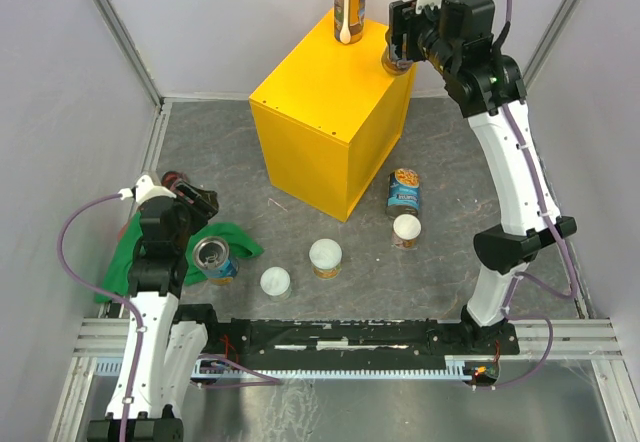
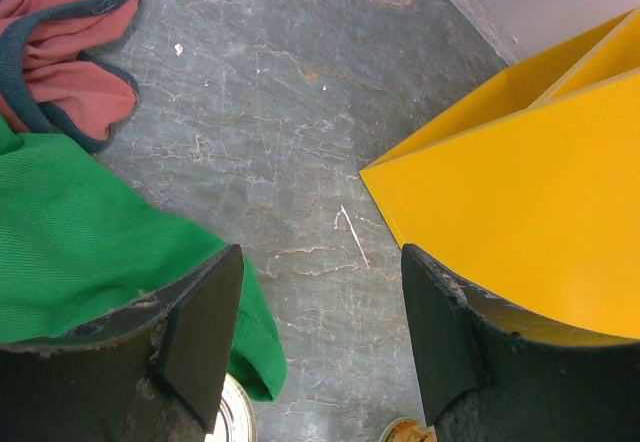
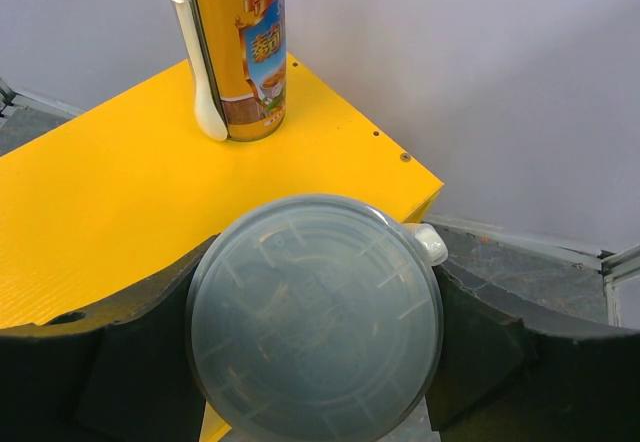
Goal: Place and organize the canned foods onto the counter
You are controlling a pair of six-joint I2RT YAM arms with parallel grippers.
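The yellow counter (image 1: 325,112) stands at the middle back. One tall orange-labelled can (image 1: 350,2) stands upright on its far corner and also shows in the right wrist view (image 3: 240,52). My right gripper (image 1: 400,44) is shut on the second tall can (image 3: 315,317), held at the counter's right top edge (image 3: 100,192). On the floor are a blue can (image 1: 404,193) and three short white-lidded cans (image 1: 407,230) (image 1: 325,257) (image 1: 275,281). Another blue can with a silver top (image 1: 213,258) sits by the green cloth. My left gripper (image 1: 200,202) (image 2: 320,347) is open and empty above the floor.
A green cloth (image 1: 150,247) (image 2: 80,242) lies at the left under my left arm, with a red cloth (image 2: 70,52) beyond it. Grey walls enclose the floor. The counter's side (image 2: 540,212) is close on the right in the left wrist view.
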